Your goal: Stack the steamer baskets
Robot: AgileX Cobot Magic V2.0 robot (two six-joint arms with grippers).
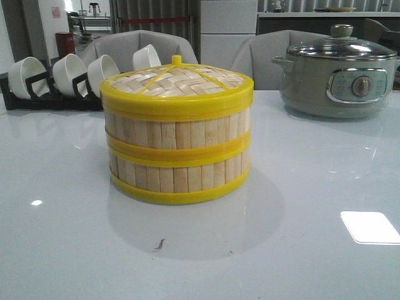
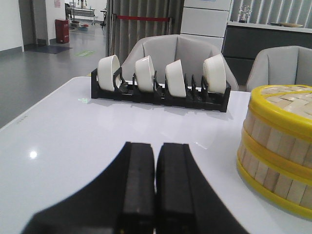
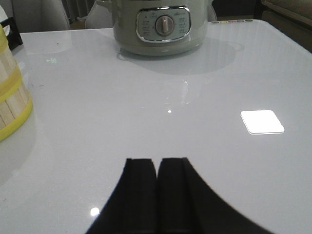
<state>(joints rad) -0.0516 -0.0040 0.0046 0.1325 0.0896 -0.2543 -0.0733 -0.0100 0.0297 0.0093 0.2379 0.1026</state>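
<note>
Two steamer baskets stand stacked in the middle of the table: the upper basket [image 1: 178,131] rests squarely on the lower basket [image 1: 180,176]. A woven bamboo lid [image 1: 177,82] with a yellow rim covers the top one. The stack also shows in the left wrist view as basket walls [image 2: 275,148] and in the right wrist view as a basket edge [image 3: 10,100]. My left gripper [image 2: 155,148] is shut and empty, well above the table, apart from the stack. My right gripper [image 3: 157,163] is shut and empty too, on the stack's other side. Neither gripper shows in the front view.
A grey electric pot [image 1: 340,74] with a glass lid stands at the back right. A black rack [image 1: 47,97] with several white bowls [image 1: 69,75] sits at the back left. Grey chairs [image 1: 134,47] stand behind the table.
</note>
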